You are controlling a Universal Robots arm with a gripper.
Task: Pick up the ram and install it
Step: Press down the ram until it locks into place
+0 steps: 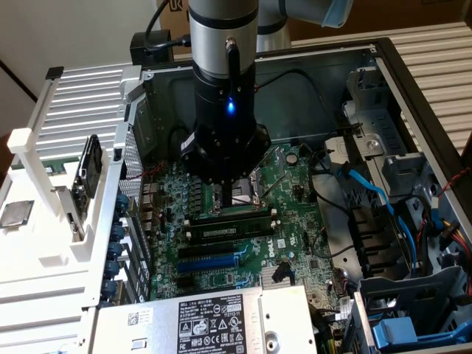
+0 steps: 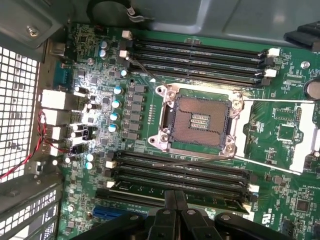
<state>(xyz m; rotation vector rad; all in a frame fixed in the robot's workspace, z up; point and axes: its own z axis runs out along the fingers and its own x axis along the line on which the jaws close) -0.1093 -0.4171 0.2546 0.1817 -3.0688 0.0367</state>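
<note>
Down inside the computer case (image 1: 413, 88), the end effector (image 2: 174, 206), its fingers (image 2: 170, 200) pressed together, hovers over the ram (image 1: 225, 230) seated in a motherboard (image 1: 295, 184) slot.

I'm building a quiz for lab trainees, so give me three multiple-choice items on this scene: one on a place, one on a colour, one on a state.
1. Where is the ram?
A. On the white rack outside the case
B. In a memory slot between the CPU socket and the expansion slot
C. On the power supply

2. What colour is the expansion slot?
A. Blue
B. Red
C. White

3. How is the CPU socket?
A. Under a cooler
B. Holding a chip
C. Uncovered

B: the ram, white label showing, lies along a slot on the motherboard.
A: the expansion slot is bright blue.
C: the CPU socket shows its bare contact field.
</note>
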